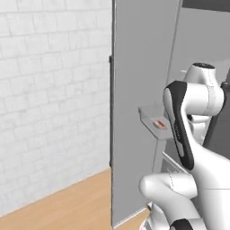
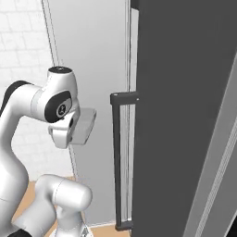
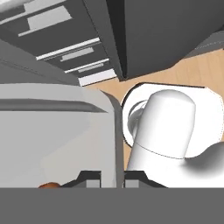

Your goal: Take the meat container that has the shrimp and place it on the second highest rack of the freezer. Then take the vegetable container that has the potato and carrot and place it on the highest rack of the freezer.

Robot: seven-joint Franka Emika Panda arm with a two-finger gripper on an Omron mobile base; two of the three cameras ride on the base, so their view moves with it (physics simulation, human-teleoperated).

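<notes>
Pinching rim of meat container (image 3: pixel 57 131), finger tips (image 3: pixel 89 178) are set close together, one on each side of tray wall. Gripper (image 3: pixel 111 179) is clamped on that tray. Meat container is carried in air, near open freezer (image 1: pixel 134 90), beside arm. Shrimp (image 1: pixel 159 123) is seen lying in tray. Long dark handle (image 2: pixel 115 162) is seen right of tray.

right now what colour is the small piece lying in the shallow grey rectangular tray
Pink-red; the small curved piece in the shallow grey tray shows best in the left base view.
</notes>
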